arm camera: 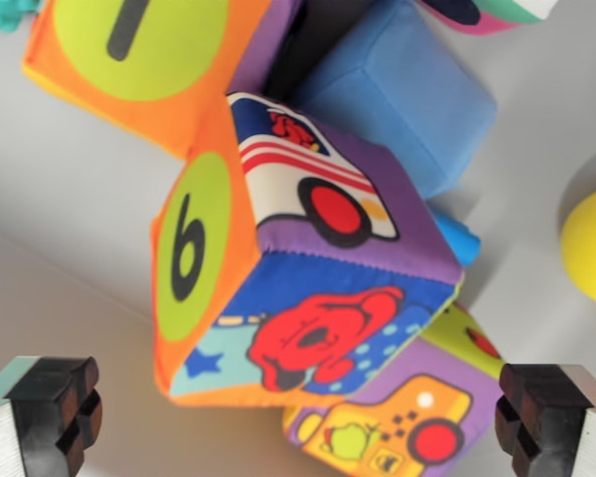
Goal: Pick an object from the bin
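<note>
Gripper (298, 422) wide open, empty — fingers straddle the tilted "6" fabric cube (298, 268), propped on another printed cube (402, 422) — likely grasp target.

Robot test bin: plain white floor (70, 189) under soft toy cubes (298, 268).

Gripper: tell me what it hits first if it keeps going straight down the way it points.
Most likely the number 6 cube, which fills the space ahead of the open gripper. Its lower edge lies between the fingertips. Depth is hard to judge from this view.
</note>
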{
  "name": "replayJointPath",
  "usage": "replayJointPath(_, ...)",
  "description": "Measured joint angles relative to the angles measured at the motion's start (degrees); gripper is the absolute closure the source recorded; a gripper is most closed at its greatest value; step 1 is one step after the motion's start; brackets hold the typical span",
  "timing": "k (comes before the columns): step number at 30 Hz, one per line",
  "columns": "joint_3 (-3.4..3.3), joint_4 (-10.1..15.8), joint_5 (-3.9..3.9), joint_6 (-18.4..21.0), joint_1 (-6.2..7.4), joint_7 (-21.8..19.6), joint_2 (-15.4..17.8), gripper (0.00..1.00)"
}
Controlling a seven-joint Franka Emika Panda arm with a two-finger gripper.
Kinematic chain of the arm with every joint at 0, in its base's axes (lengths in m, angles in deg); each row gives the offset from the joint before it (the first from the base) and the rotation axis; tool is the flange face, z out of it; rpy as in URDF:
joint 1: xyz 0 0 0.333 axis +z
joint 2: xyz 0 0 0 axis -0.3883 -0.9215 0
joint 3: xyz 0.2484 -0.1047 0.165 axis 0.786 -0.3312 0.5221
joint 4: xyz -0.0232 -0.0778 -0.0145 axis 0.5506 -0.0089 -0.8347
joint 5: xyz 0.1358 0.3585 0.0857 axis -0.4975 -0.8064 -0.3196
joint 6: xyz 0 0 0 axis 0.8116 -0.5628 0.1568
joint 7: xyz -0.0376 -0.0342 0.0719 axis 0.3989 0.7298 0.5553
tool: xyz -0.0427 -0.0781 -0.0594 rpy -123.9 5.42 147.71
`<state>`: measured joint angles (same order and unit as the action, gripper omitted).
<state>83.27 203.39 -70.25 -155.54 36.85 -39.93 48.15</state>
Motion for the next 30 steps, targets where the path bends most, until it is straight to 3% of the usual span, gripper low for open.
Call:
replayJointPath(11,-0.13,0.57,0.66,-5.12,0.03,-0.50,-4.48,0.00)
replayJointPath(22,-0.29,0.70,1.03,-7.72,0.12,-0.82,-6.95,0.00)
replayJointPath(23,-0.29,0.70,1.04,-7.78,0.12,-0.83,-7.01,1.00)
replayJointPath(30,-0.31,0.71,1.05,-7.86,0.13,-0.85,-7.04,1.00)
